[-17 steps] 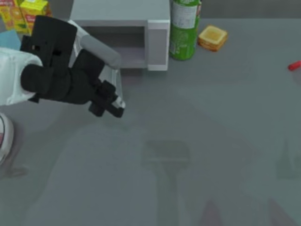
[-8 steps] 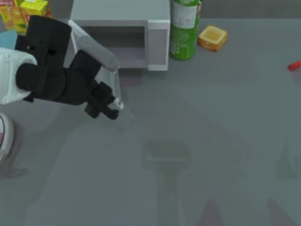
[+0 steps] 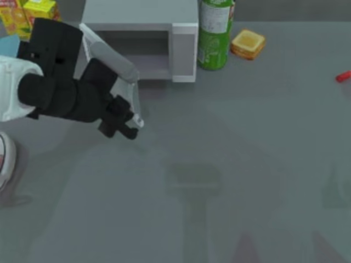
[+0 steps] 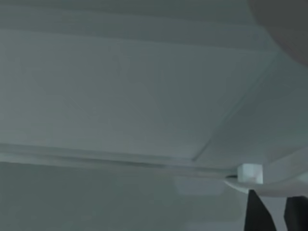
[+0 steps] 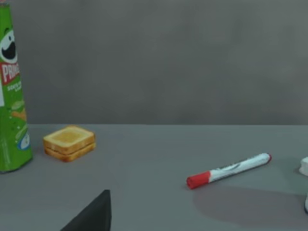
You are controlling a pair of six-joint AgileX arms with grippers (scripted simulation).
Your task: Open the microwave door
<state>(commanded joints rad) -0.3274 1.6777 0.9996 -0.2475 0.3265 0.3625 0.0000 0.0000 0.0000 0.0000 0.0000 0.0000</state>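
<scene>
The light-grey microwave (image 3: 140,13) stands at the back of the table, left of centre, with its cavity showing. The microwave door (image 3: 112,57) is swung out toward the left front, hinged at the left. My left gripper (image 3: 134,121) is shut on the door's free handle edge. In the left wrist view the door (image 4: 120,96) fills the picture and two dark fingers (image 4: 257,216) clamp its white edge. My right arm is outside the top view; in its wrist view a single dark fingertip (image 5: 98,214) shows over bare table, nothing held.
A green can (image 3: 215,33) stands right beside the microwave, with a toast sandwich (image 3: 247,44) to its right. A red marker (image 3: 343,76) lies at the right edge. Yellow boxes (image 3: 27,13) sit at the back left, behind my left arm.
My left gripper moved left and slightly to the front with the door's edge, swinging the door wider. Over the last half second it has hardly moved.
</scene>
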